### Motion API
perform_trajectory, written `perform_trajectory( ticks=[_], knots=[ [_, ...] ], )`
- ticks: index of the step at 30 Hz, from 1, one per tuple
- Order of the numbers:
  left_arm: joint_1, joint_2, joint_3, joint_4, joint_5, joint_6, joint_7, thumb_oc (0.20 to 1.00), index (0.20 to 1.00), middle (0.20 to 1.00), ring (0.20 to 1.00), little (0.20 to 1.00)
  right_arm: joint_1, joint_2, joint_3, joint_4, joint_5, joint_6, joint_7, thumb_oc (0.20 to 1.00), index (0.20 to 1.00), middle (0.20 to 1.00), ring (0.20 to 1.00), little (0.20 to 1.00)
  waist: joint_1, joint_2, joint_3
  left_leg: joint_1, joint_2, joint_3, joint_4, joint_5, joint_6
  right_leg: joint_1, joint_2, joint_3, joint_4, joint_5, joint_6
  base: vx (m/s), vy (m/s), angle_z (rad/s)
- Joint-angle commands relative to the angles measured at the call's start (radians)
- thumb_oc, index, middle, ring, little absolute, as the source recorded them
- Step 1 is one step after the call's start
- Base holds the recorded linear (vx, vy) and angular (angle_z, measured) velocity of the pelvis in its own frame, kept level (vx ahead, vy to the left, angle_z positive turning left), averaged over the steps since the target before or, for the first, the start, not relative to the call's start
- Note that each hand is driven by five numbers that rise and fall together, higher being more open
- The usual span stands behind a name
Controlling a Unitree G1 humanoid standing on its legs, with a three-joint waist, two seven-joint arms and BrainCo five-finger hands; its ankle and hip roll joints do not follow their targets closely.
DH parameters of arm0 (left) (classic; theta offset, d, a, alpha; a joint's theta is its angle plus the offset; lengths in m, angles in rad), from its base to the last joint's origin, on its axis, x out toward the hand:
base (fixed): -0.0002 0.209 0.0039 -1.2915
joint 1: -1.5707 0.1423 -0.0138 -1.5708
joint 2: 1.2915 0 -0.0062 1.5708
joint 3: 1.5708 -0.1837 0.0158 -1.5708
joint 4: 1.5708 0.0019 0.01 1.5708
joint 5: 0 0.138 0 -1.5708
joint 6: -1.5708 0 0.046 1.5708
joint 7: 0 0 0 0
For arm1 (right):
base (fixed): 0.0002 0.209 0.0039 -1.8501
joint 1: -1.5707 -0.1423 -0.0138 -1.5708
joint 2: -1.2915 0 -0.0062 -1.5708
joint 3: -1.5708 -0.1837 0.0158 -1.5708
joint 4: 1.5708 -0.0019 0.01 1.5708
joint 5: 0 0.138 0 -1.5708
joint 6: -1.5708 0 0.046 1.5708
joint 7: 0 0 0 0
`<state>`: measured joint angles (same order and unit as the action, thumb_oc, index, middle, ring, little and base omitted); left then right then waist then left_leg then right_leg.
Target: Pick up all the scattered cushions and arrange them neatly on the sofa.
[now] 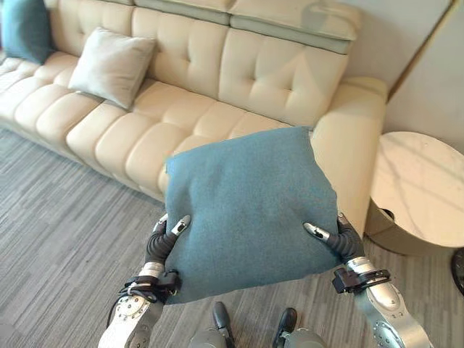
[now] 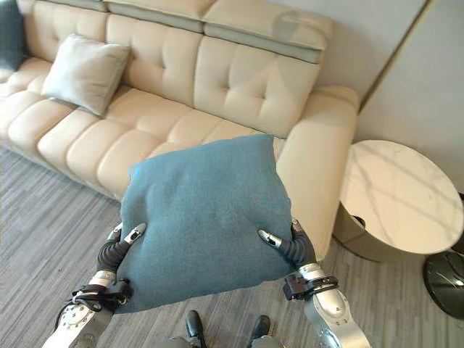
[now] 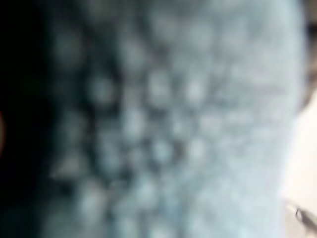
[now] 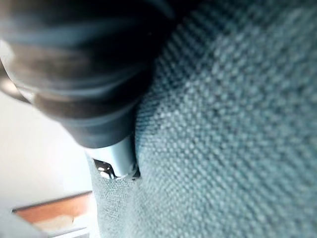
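A large teal cushion (image 1: pixel 250 206) is held up in front of me, over the carpet just before the cream sofa (image 1: pixel 188 109). My left hand (image 1: pixel 165 239) grips its left edge with the thumb over the front, and my right hand (image 1: pixel 335 238) pinches its right edge the same way. Teal fabric (image 3: pixel 163 129) presses close in the left wrist view, and the same weave (image 4: pixel 233 134) lies against my right hand's cover in the right wrist view. A grey cushion (image 1: pixel 112 67) leans on the sofa back, and a dark teal cushion (image 1: pixel 25 29) stands at the far left.
A round marble-topped side table (image 1: pixel 420 185) stands to the right of the sofa's armrest (image 1: pixel 355 130). Grey striped carpet (image 1: pixel 65 246) covers the floor in front. A dark round base (image 2: pixel 446 279) sits on the floor beside the table.
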<state>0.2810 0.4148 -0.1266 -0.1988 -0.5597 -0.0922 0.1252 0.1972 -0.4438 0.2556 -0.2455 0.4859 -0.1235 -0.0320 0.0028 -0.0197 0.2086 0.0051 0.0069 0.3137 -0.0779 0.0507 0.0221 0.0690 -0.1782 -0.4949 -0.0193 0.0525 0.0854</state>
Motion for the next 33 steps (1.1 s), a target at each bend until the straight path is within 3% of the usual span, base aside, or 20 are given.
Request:
perform_trajectory(
  ticks=[1,3,5,7,8,11,12,13,14,15,17,19,22,24,25,27,28,33],
  knots=[
    [-0.066,0.016,-0.053,-0.146,0.053,-0.113,-0.045,0.200,0.200,0.200,0.200,0.200,-0.097,0.059,0.090,-0.092,-0.034,-0.076,0.068,0.200,0.200,0.200,0.200,0.200,-0.022,-0.046,-0.054,0.046,-0.007,-0.072,-0.009,-0.108,0.016,-0.013,-0.028,0.081,0.213,-0.118,0.027,0.15,0.347,0.76],
    [-0.077,0.025,-0.060,-0.134,0.070,-0.114,-0.038,0.200,0.200,0.200,0.200,0.200,-0.105,0.064,0.100,-0.087,-0.041,-0.075,0.068,0.200,0.200,0.200,0.200,0.200,-0.030,-0.044,-0.042,0.069,-0.038,-0.092,-0.009,-0.130,0.048,-0.070,-0.078,0.122,0.356,-0.040,0.050,0.13,0.327,0.55],
    [-0.084,0.037,-0.071,-0.122,0.093,-0.111,-0.032,0.200,0.200,0.200,0.200,0.200,-0.106,0.069,0.104,-0.083,-0.044,-0.075,0.062,0.200,0.200,0.200,0.200,0.200,-0.040,-0.036,-0.026,0.085,-0.053,-0.115,-0.009,-0.142,0.066,-0.114,-0.084,0.181,0.453,0.007,0.058,0.11,0.223,0.30],
    [-0.109,0.032,-0.096,-0.092,0.104,-0.113,-0.031,0.200,0.200,0.200,0.200,0.200,-0.112,0.077,0.100,-0.074,-0.042,-0.079,0.056,0.200,0.200,0.200,0.200,0.200,-0.066,-0.028,-0.014,0.079,-0.043,-0.129,-0.009,-0.130,0.063,-0.216,0.026,0.300,0.481,-0.083,0.018,0.02,0.065,0.29],
    [-0.121,0.030,-0.100,-0.083,0.111,-0.120,-0.033,0.200,0.200,0.200,0.200,0.200,-0.118,0.076,0.102,-0.067,-0.035,-0.082,0.053,0.200,0.200,0.200,0.200,0.200,-0.069,-0.022,-0.011,0.080,-0.041,-0.132,-0.009,-0.129,0.054,-0.250,0.064,0.324,0.446,-0.126,0.013,0.11,0.035,0.30],
    [-0.134,0.032,-0.105,-0.069,0.123,-0.121,-0.038,0.200,0.200,0.200,0.200,0.200,-0.119,0.075,0.102,-0.060,-0.018,-0.084,0.049,0.200,0.200,0.200,0.200,0.200,-0.063,-0.020,-0.003,0.097,-0.043,-0.138,-0.009,-0.143,0.045,-0.239,0.073,0.298,0.340,-0.125,0.013,0.16,-0.006,0.29],
    [-0.144,0.022,-0.109,-0.060,0.121,-0.120,-0.037,0.200,0.200,0.200,0.200,0.200,-0.111,0.075,0.097,-0.051,-0.016,-0.089,0.050,0.200,0.200,0.200,0.200,0.200,-0.067,-0.032,0.001,0.104,-0.049,-0.132,-0.009,-0.146,0.039,-0.266,0.124,0.291,0.183,-0.077,0.018,0.18,-0.104,0.03],
    [-0.155,0.015,-0.102,-0.054,0.125,-0.119,-0.035,0.200,0.200,0.200,0.200,0.200,-0.106,0.077,0.096,-0.045,-0.015,-0.088,0.054,0.200,0.200,0.200,0.200,0.200,-0.062,-0.043,-0.002,0.118,-0.054,-0.126,-0.009,-0.158,0.031,-0.272,0.140,0.258,0.079,-0.038,0.036,0.30,-0.116,0.00],
    [-0.156,0.015,-0.101,-0.054,0.126,-0.118,-0.034,0.200,0.200,0.200,0.200,0.200,-0.098,0.076,0.093,-0.047,-0.017,-0.087,0.052,0.200,0.200,0.200,0.200,0.200,-0.064,-0.039,-0.004,0.136,-0.048,-0.136,-0.009,-0.173,0.021,-0.245,0.141,0.234,0.045,-0.038,0.049,0.33,-0.100,0.12],
    [-0.159,0.009,-0.093,-0.054,0.132,-0.118,-0.032,0.200,0.200,0.200,0.200,0.200,-0.097,0.076,0.096,-0.044,-0.020,-0.085,0.055,0.200,0.200,0.200,0.200,0.200,-0.047,-0.051,-0.013,0.144,-0.052,-0.115,-0.009,-0.182,0.015,-0.237,0.128,0.149,0.000,-0.021,0.059,0.31,-0.088,0.14],
    [-0.154,0.007,-0.087,-0.063,0.140,-0.118,-0.038,0.200,0.200,0.200,0.200,0.200,-0.086,0.077,0.091,-0.044,-0.014,-0.085,0.060,0.200,0.200,0.200,0.200,0.200,-0.044,-0.056,-0.028,0.170,-0.048,-0.100,-0.009,-0.193,0.006,-0.205,0.128,0.071,-0.042,-0.006,0.060,0.33,-0.106,-0.16],
    [-0.147,0.008,-0.086,-0.066,0.143,-0.117,-0.046,0.200,0.200,0.200,0.200,0.200,-0.073,0.074,0.081,-0.048,-0.002,-0.086,0.063,0.200,0.200,0.200,0.200,0.200,-0.049,-0.056,-0.041,0.193,-0.044,-0.099,-0.009,-0.202,0.000,-0.187,0.136,0.085,-0.052,-0.017,0.047,0.35,-0.088,-0.04],
    [-0.150,-0.012,-0.099,-0.066,0.129,-0.124,-0.054,0.200,0.200,0.200,0.200,0.200,-0.067,0.067,0.064,-0.030,0.001,-0.094,0.060,0.200,0.200,0.200,0.200,0.200,-0.067,-0.040,-0.075,0.212,-0.019,-0.088,0.085,-0.225,-0.027,-0.140,0.158,0.103,-0.039,-0.032,0.016,0.43,-0.138,0.07],
    [-0.138,-0.013,-0.094,-0.064,0.108,-0.125,-0.062,0.200,0.200,0.200,0.200,0.200,-0.056,0.048,0.047,-0.042,0.014,-0.096,0.065,0.200,0.200,0.200,0.200,0.200,-0.078,-0.025,-0.081,0.176,0.036,-0.065,0.300,-0.143,-0.094,-0.061,0.186,0.112,-0.068,-0.064,-0.024,0.36,-0.202,0.15],
    [-0.138,-0.013,-0.094,-0.064,0.108,-0.125,-0.062,0.200,0.200,0.200,0.200,0.200,-0.056,0.048,0.047,-0.042,0.014,-0.096,0.065,0.200,0.200,0.200,0.200,0.200,-0.078,-0.025,-0.081,0.175,0.036,-0.065,0.302,-0.144,-0.094,-0.061,0.187,0.112,-0.068,-0.064,-0.025,0.19,-0.161,-0.01],
    [-0.127,-0.008,-0.083,-0.068,0.100,-0.133,-0.065,0.200,0.200,0.200,0.200,0.200,-0.072,0.024,0.051,-0.052,0.033,-0.098,0.077,0.200,0.200,0.200,0.200,0.200,-0.059,-0.023,-0.058,0.086,0.053,-0.090,0.530,-0.067,-0.141,-0.010,0.204,0.150,-0.068,-0.112,-0.066,0.26,-0.194,-0.34],
    [-0.125,-0.012,-0.082,-0.070,0.099,-0.131,-0.062,0.200,0.200,0.200,0.200,0.200,-0.079,0.020,0.057,-0.050,0.029,-0.096,0.079,0.200,0.200,0.200,0.200,0.200,-0.052,-0.023,-0.052,0.066,0.048,-0.113,0.573,-0.052,-0.147,0.001,0.208,0.169,-0.068,-0.122,-0.076,0.25,-0.176,-0.96],
    [-0.106,-0.028,-0.073,-0.076,0.091,-0.126,-0.059,0.200,0.200,0.200,0.200,0.200,-0.096,0.019,0.065,-0.051,0.023,-0.090,0.077,0.200,0.200,0.200,0.200,0.200,-0.051,-0.047,-0.041,-0.007,0.063,-0.130,0.479,-0.113,-0.071,0.023,0.180,0.238,-0.068,-0.128,-0.082,0.12,-0.065,-0.95]
  ],
)
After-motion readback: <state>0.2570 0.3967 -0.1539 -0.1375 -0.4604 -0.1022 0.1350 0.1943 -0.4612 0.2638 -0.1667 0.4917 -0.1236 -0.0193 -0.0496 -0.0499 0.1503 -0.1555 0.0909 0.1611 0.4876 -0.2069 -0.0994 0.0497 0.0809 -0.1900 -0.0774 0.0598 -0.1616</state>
